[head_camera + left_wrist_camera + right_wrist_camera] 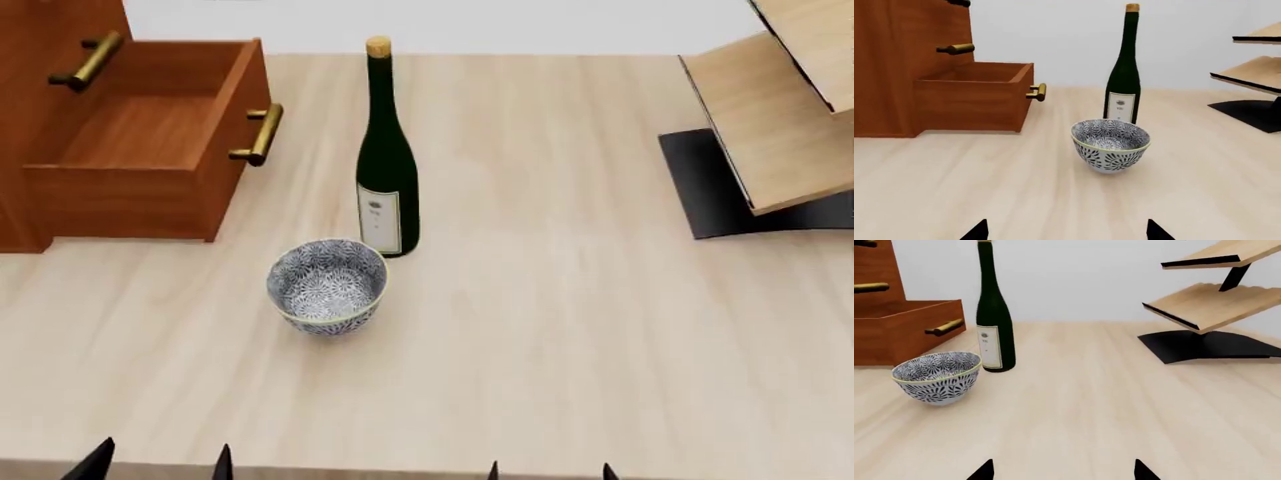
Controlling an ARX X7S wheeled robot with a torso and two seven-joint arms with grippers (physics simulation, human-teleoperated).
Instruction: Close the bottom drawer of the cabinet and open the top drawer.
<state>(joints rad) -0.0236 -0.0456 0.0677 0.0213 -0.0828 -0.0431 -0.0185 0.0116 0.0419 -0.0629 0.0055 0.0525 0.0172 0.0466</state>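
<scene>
both left gripper point(1066, 232) tips are spread, holding nothing; beyond, the reddish-brown wooden bottom drawer point(974, 95) stands pulled out at the pale table's point(954, 190) far left corner. head view: the right gripper point(550, 471) is likewise spread and empty. right wrist view: nothing is done yet.

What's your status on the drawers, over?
Left gripper and right gripper open, empty, well short of the cabinet. Bottom drawer pulled out. Bowl and bottle stand right of it.
</scene>
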